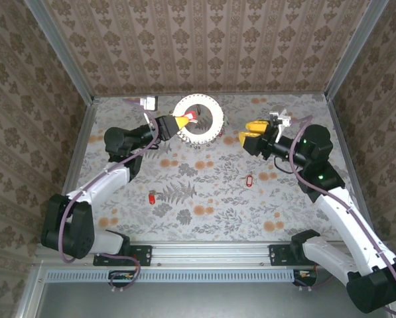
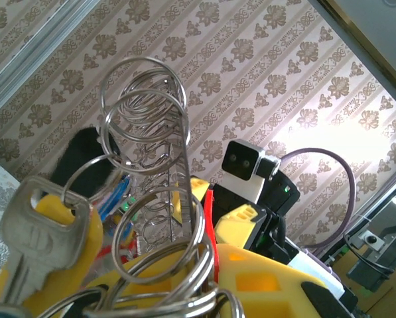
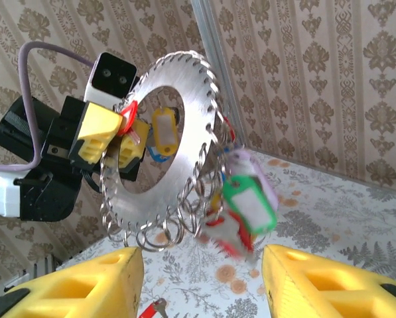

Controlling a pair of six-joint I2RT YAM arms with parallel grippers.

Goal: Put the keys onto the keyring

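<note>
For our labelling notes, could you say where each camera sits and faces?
Top external: above and behind, looking down at the table; both arms show.
Left wrist: on the left arm, faces the right arm past wire loops; own fingers show.
Right wrist: on the right arm, faces the keyring in the left gripper; own fingers below.
Shared: the keyring.

So the keyring [image 1: 214,114] is over the far middle of the table [image 1: 204,222], with the left gripper [image 1: 182,122] on its left rim and the right gripper [image 1: 244,133] off to its right, apart. One loose key [image 1: 151,197] lies nearer, left of centre; another key [image 1: 248,179] lies nearer, right of centre.
</note>
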